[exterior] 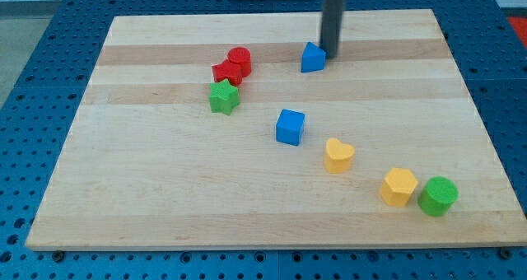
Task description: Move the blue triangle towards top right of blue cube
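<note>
We are working without a pincer here: our arm is ending in a straight dark rod, so nothing is opening, closing or holding anything. My tip (330, 53) is resting on the tabletop (165, 198) near the view's top, right against the upper right side of the blue triangle (312, 58), apparently touching it. That blue triangle is sitting above the blue cube (290, 127) and slightly toward the view's right of it, with a clear gap between the two. To the view's left of the triangle, a red cylinder (239, 59) is pressing against another red block (223, 72) whose shape we cannot make out, and a green star (224, 97) is lying just below them. Running from the cube toward the view's bottom right, we are seeing a yellow heart (338, 156), then a yellow hexagon (398, 186), and a green cylinder (438, 196) just beside it. We are reading no writing or labels anywhere.
</note>
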Controlling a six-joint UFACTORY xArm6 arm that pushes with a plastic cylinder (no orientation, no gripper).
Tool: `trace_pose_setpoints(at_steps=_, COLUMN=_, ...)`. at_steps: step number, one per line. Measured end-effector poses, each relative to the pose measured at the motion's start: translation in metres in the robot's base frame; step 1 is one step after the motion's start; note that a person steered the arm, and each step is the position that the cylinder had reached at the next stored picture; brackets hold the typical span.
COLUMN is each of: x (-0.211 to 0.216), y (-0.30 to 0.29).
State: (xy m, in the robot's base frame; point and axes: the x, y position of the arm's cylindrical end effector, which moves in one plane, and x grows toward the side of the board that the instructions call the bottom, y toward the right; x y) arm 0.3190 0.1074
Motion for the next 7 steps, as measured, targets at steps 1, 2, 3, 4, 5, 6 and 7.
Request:
trace_pose_setpoints(at_steps=1, x=0.032, y=0.031)
trace_pose_setpoints(at_steps=2, x=0.024, y=0.083)
trace_pose_setpoints(at_steps=3, x=-0.029, y=0.115)
trace_pose_setpoints(at_steps=4, x=-0.065, y=0.087)
trace_pose_setpoints(at_steps=5, x=-0.063, y=0.013)
trace_pose_setpoints(at_steps=6, x=-0.038, y=-0.035)
trace_pose_setpoints(at_steps=7, x=0.001, y=-0.055)
